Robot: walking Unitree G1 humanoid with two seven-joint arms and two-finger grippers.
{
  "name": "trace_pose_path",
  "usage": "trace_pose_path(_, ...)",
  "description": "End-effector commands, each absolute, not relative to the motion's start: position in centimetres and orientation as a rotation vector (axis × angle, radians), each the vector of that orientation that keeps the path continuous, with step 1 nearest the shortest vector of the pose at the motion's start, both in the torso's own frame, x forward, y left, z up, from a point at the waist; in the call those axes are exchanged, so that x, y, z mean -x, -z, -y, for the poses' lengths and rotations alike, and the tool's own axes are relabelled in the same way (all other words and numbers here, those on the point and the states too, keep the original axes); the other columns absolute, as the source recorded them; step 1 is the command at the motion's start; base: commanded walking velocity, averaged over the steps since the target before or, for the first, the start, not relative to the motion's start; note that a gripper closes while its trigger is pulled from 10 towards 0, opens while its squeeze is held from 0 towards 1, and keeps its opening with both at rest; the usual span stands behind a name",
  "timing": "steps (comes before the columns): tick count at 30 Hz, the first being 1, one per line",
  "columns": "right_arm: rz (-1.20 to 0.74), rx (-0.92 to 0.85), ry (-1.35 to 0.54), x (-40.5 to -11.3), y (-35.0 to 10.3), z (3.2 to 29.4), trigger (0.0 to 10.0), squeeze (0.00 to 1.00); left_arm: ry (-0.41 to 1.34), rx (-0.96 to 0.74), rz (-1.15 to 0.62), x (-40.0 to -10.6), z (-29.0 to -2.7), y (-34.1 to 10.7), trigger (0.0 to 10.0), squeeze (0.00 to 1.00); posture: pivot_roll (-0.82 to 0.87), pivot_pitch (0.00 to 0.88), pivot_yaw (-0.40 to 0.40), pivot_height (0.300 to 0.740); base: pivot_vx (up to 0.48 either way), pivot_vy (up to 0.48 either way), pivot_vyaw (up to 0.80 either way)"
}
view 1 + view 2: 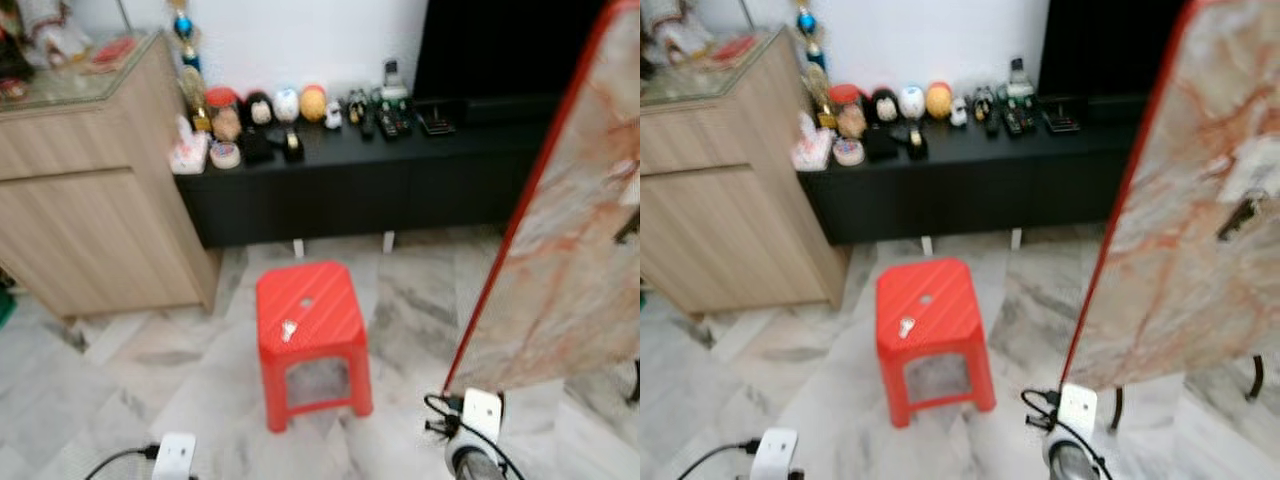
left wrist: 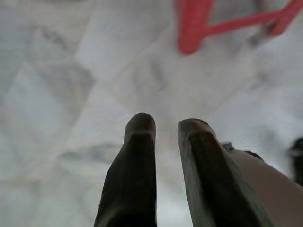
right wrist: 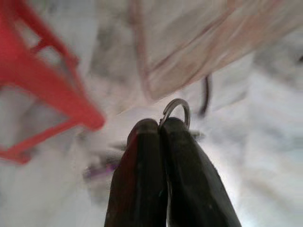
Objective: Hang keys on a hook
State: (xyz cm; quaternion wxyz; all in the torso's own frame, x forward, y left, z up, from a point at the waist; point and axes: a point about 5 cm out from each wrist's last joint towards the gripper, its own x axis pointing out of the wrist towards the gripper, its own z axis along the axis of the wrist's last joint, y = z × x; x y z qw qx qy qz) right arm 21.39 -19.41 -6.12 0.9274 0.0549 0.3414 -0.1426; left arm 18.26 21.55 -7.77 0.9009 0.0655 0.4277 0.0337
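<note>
Your right gripper point(image 3: 160, 124) has its jaws pressed fully together, pinching a thin metal key ring point(image 3: 176, 111) whose loop stands out just past the tips. It hangs low over the pale marble-patterned floor point(image 1: 120, 380), near the marble-print panel with a red edge point(image 1: 570, 260). Your left gripper point(image 2: 165, 127) has its jaws slightly apart with a narrow gap between them, holding nothing, pointed down at the floor near a leg of the red plastic stool point(image 1: 308, 325). On that stool's seat lies a small silver key point(image 1: 289, 329), just below the seat's centre hole. A dark hook-like fitting point(image 1: 1240, 215) sits on the panel's face; detail is blurred. Behind the stool runs a long black low cabinet point(image 1: 400, 180) carrying small ornaments, with a light wooden cabinet point(image 1: 90, 200) at its left.
</note>
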Motion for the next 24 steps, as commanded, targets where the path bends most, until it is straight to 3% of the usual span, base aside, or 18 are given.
trace_pose_path(1,-0.687,-0.127,0.275,-21.88,5.93,18.47,10.0,0.00,-0.085,-0.168,-0.915,-17.54,-22.63,7.92,10.0,0.00,-0.05,0.000,0.040,0.740,0.000,-0.368,0.00)
trace_pose_path(24,-0.653,-0.126,0.284,-22.76,5.33,18.39,10.0,0.00,-0.073,-0.178,-0.910,-17.73,-22.72,7.80,10.0,0.00,-0.06,0.000,0.049,0.740,0.000,-0.367,0.00)
